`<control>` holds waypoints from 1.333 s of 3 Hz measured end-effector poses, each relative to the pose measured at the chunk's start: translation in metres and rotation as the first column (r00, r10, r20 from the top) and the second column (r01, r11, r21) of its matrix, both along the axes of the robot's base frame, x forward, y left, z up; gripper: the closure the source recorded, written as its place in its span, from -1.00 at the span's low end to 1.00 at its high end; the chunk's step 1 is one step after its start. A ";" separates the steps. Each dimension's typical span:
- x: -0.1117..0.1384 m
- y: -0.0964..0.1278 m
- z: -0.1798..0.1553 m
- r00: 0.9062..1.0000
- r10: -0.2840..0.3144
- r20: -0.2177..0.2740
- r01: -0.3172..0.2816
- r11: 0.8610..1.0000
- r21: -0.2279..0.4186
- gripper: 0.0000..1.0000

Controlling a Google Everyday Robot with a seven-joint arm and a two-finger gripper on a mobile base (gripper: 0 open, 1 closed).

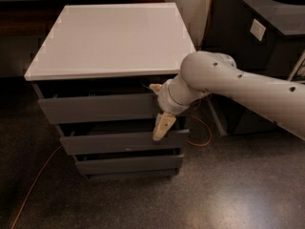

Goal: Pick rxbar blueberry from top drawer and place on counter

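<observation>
The top drawer (97, 108) is the uppermost of three grey drawers under the white counter (114, 37). Its front stands slightly out from the cabinet, with a dark gap above it. My gripper (159, 107) is at the right end of this drawer front. One tan finger (155, 87) reaches over the drawer's top edge and the other finger (162, 127) hangs down below its lower edge. The jaws are spread apart and hold nothing. The rxbar blueberry is hidden from view. Nothing lies on the counter.
A black cabinet with a round hole (267, 18) stands at the right, behind my arm. An orange cable (33, 182) runs across the speckled floor at the left, and another loops beside the cabinet's right side (202, 128). Two shallower grey drawers (124, 141) sit below.
</observation>
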State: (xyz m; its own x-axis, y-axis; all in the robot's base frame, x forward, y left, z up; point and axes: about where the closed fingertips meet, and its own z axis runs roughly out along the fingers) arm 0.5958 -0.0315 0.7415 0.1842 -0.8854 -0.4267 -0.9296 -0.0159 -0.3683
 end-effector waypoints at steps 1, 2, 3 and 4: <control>0.023 0.021 -0.018 1.000 0.019 -0.005 -0.019 0.999 0.030 -1.00; 0.048 0.038 -0.037 0.999 0.034 -0.016 -0.034 0.999 0.028 -1.00; 0.076 0.055 -0.057 0.999 0.035 -0.029 -0.034 0.999 0.017 -1.00; 0.101 0.070 -0.075 0.999 0.027 -0.040 -0.027 1.000 -0.008 -1.00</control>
